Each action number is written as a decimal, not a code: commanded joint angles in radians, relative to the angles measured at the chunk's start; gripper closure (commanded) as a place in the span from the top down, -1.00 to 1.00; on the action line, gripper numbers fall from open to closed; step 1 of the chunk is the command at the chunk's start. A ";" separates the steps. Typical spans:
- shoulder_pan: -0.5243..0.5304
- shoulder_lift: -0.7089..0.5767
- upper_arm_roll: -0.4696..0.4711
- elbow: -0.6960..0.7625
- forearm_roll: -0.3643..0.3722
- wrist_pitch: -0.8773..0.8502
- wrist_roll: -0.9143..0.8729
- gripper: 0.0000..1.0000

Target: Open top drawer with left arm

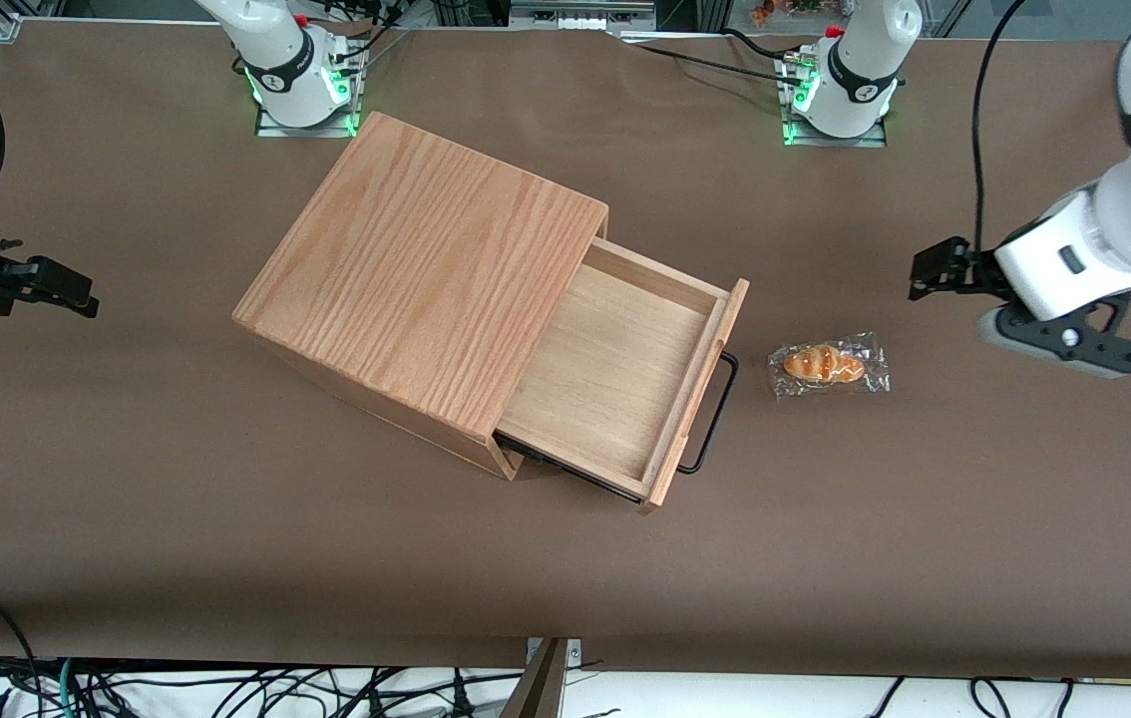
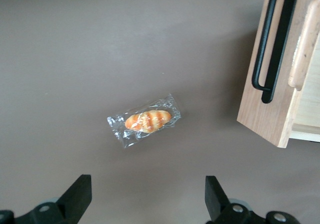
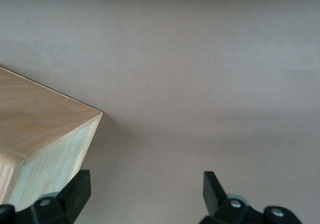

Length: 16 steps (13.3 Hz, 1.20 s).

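The top drawer (image 1: 615, 369) of the oak-grain box (image 1: 426, 269) stands pulled far out, and its pale-wood inside is bare. Its thin black wire handle (image 1: 715, 409) runs along the front panel. In the left wrist view the drawer front (image 2: 265, 109) and the handle (image 2: 272, 44) show at an angle. The left arm (image 1: 1114, 234) hangs toward the working arm's end of the table. Its gripper (image 1: 925, 271) is open, holds nothing and is well apart from the handle. The gripper (image 2: 147, 191) shows both black fingers (image 2: 77, 196) spread wide over bare table.
A small bread roll in clear wrap (image 1: 828, 365) lies on the brown table (image 1: 226, 519) between the drawer front and the gripper; the left wrist view looks down on this roll (image 2: 146, 120). Two arm bases (image 1: 296, 75) stand at the table's back edge.
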 commanded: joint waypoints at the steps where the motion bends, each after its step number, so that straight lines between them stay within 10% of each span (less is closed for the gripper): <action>1: 0.027 -0.133 -0.007 -0.177 0.029 0.086 -0.030 1.00; 6: 0.068 -0.295 -0.009 -0.439 0.026 0.199 -0.140 1.00; 16: 0.065 -0.244 -0.016 -0.370 0.032 0.152 -0.124 1.00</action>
